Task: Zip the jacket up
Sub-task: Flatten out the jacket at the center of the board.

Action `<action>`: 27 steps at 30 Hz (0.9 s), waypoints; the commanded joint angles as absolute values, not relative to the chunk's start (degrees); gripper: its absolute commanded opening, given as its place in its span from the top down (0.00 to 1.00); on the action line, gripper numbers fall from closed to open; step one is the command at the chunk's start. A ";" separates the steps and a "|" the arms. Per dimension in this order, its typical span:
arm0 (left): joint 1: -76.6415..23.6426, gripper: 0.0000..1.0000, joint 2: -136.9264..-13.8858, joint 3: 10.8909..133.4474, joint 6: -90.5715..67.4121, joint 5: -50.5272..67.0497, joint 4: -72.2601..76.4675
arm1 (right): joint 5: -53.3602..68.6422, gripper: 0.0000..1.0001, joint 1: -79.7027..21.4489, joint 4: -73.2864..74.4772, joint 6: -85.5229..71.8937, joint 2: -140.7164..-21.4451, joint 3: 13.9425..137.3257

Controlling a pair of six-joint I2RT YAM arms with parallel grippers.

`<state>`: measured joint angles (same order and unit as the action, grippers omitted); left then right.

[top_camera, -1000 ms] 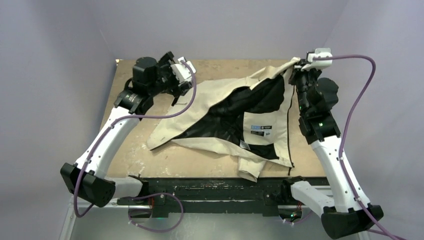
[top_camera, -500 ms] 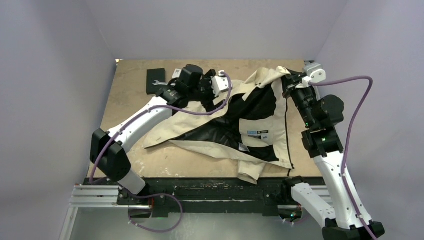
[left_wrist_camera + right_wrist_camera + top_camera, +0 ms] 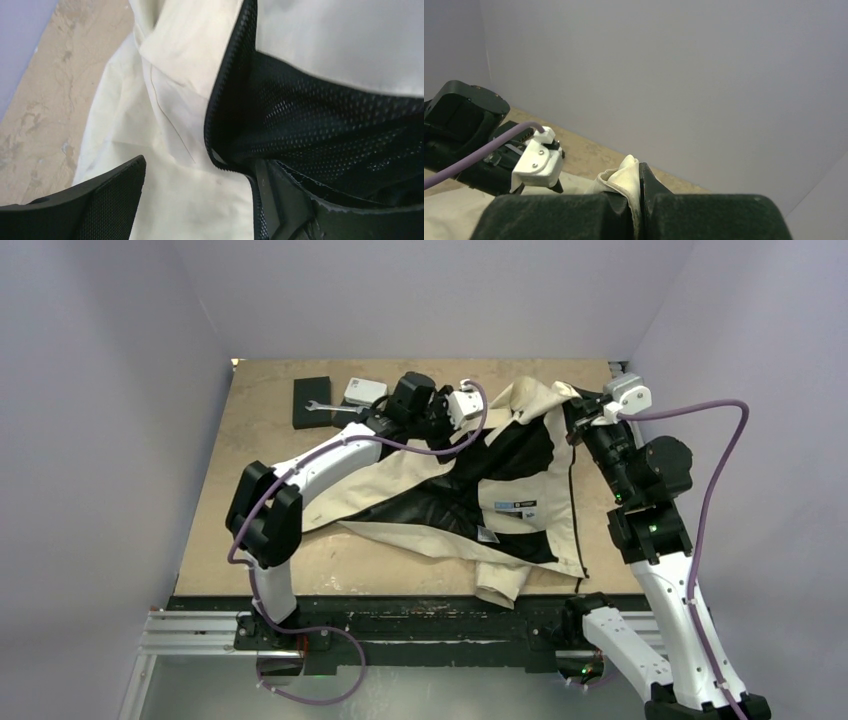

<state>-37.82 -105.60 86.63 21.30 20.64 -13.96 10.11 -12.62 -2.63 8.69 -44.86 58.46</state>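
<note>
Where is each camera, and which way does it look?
Top camera: above and behind the bases, looking down on the table and jacket; both arms show.
Left wrist camera: on the left arm, looking down at the zipper edge and black mesh; its open left gripper shows.
Right wrist camera: looking across at the back wall; the right gripper, shut on the jacket, shows.
Top and right wrist both see the left arm.

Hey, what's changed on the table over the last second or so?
The left gripper swung right from the far-left corner onto the jacket and now hangs open over its zipper edge, gripping nothing. That uncovered a black box back there. The right gripper drew slightly left and nearer, taking the jacket's far edge along. It stays shut on that edge; the rest of the jacket lies as before.
</note>
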 commanded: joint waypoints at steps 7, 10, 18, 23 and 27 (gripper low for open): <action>-38.12 0.54 -108.95 93.91 22.84 28.11 -10.89 | 12.02 1.00 -12.57 -3.08 8.18 -44.85 61.09; -38.10 0.55 -109.23 93.95 25.40 28.35 -12.53 | 11.68 1.00 -12.62 -2.83 8.24 -44.99 61.72; -38.08 0.37 -108.64 93.06 31.99 27.94 -18.11 | 11.40 1.00 -12.54 -3.00 8.51 -45.26 62.67; -38.11 0.46 -109.27 92.72 28.87 26.03 -13.16 | 11.94 1.00 -12.64 -3.43 7.12 -45.32 62.73; -38.13 0.59 -111.12 94.02 27.76 26.68 -11.39 | 12.17 1.00 -12.62 -2.97 6.77 -44.77 63.08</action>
<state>-37.95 -109.12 91.74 29.10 26.26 -15.46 10.33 -12.62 -0.67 8.12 -45.74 59.88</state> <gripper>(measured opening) 0.490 0.015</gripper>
